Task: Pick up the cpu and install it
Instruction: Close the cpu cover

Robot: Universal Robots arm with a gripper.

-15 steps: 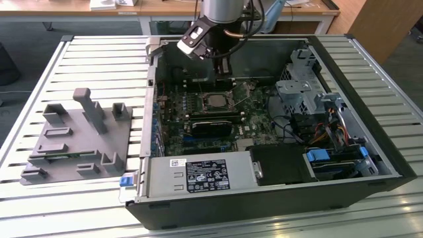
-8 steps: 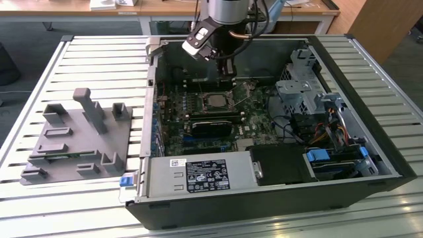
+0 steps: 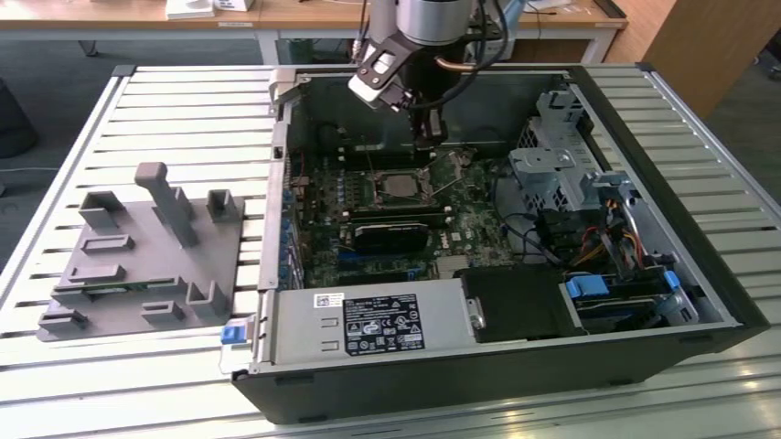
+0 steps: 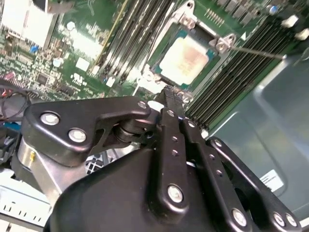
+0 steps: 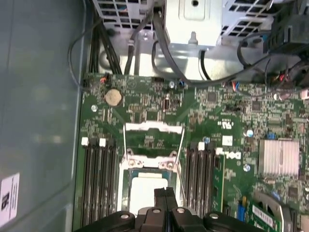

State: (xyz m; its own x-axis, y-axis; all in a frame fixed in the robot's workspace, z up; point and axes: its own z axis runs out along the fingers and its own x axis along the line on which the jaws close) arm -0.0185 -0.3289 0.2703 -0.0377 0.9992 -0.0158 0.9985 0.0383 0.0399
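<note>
The cpu (image 5: 146,189) is lying in its socket on the motherboard (image 5: 217,125) inside the opened computer case (image 3: 488,384), silver top facing up, so the picking up and setting down are looking finished. The gripper (image 4: 170,95) is hanging right over the chip's edge with its fingers pressed together and carrying nothing. The metal flap (image 5: 153,128) of the socket is standing open beyond the chip, and a thin lever (image 4: 253,51) is sticking out beside it, so the install is looking not yet locked. Any further move is calling for small, careful motion around that thin lever. The gripper's own body is covering the chip's near edge in the first wrist view, and whether the tips are touching it, or whether it is sitting fully flat, is staying unclear
</note>
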